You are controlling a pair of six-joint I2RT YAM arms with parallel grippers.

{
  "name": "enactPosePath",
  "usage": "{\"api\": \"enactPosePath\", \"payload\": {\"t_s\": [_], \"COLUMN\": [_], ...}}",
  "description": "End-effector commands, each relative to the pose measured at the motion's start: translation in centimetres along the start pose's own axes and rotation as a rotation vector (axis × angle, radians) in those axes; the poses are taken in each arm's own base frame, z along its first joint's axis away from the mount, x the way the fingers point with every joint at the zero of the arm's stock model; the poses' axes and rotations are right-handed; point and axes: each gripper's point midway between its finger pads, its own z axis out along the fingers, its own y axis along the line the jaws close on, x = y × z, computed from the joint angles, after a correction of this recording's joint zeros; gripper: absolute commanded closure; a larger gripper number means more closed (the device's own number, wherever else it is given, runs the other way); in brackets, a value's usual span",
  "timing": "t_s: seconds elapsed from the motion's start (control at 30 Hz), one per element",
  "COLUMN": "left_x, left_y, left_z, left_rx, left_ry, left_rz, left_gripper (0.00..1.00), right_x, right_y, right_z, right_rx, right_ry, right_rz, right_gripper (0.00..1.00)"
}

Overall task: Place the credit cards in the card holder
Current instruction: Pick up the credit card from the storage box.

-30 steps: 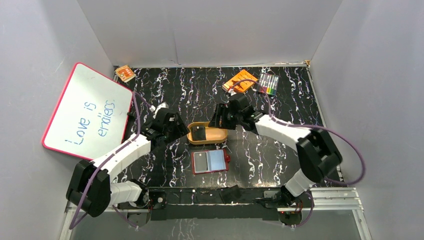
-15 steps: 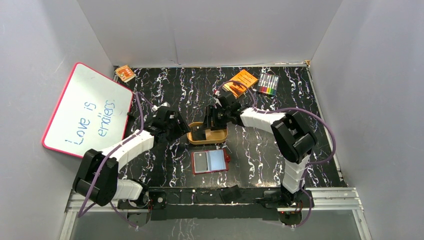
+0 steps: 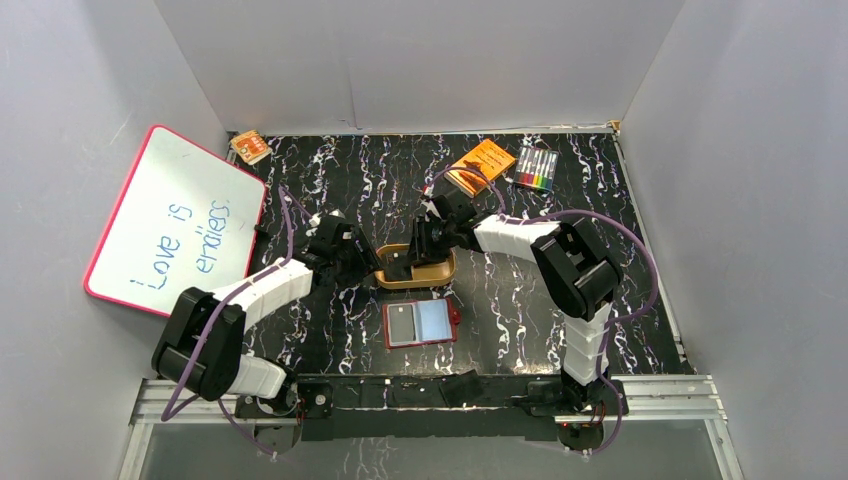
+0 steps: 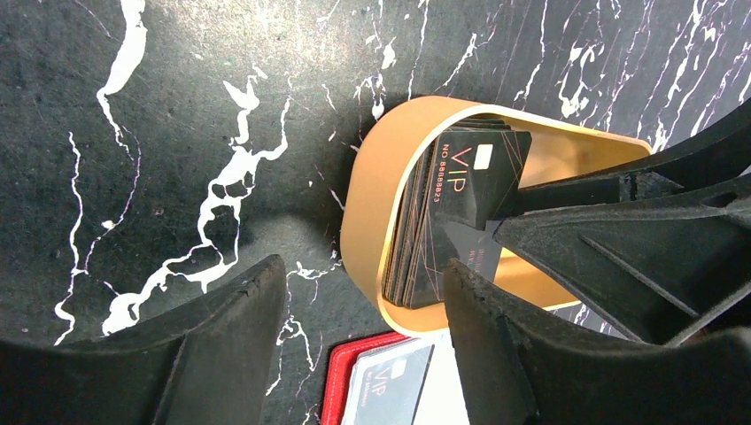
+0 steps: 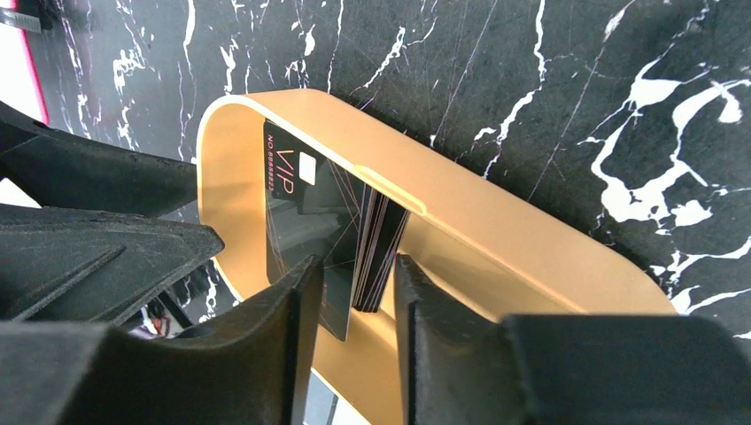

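A stack of black credit cards (image 5: 376,252) stands on edge in the tan oval tray (image 5: 496,221). Its front VIP card (image 5: 301,199) leans away from the rest. My right gripper (image 5: 356,266) reaches into the tray, its jaws narrowly open on either side of the stack. My left gripper (image 4: 363,266) is open at the tray's left end (image 4: 367,186), with one finger outside it and the cards (image 4: 460,204) just ahead. The red card holder (image 3: 420,323) lies open in front of the tray, with one VIP card (image 4: 390,394) in a pocket.
A whiteboard (image 3: 175,222) leans at the left wall. An orange box (image 3: 478,163) and a marker pack (image 3: 537,168) lie at the back right. A small orange item (image 3: 249,147) sits in the back left corner. Grey walls enclose the table.
My right gripper has swung left and down into the tray, around the cards. My left gripper has moved closer to the tray's left end.
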Motion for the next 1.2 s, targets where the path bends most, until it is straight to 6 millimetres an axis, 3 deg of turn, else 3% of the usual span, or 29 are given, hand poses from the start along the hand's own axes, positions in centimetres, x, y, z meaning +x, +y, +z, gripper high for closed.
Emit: {"api": "enactPosePath", "payload": {"t_s": [0.0,0.53,0.97,1.17], "left_x": [0.4,0.6,0.4,0.2], "left_y": [0.2,0.6,0.8,0.5], "left_z": [0.0,0.0,-0.2,-0.5], "left_rx": [0.002,-0.01,-0.017,-0.01], "left_ry": [0.018,0.018,0.01,0.005], "left_rz": [-0.003,-0.004,-0.005,-0.005], "left_gripper": [0.38,0.39,0.4,0.4], "right_x": [-0.6,-0.5,-0.3,-0.8], "right_y": [1.1,0.3,0.4,2.0], "right_z": [0.0,-1.2,-2.9,-4.1], "right_rx": [-0.032,-0.013,-0.04,-0.103], "right_ry": [-0.012,-0.052,-0.068,-0.095], "right_rz": [-0.017,0.029,0.071,0.066], "right_gripper": [0.61,0.89,1.0,1.0]}}
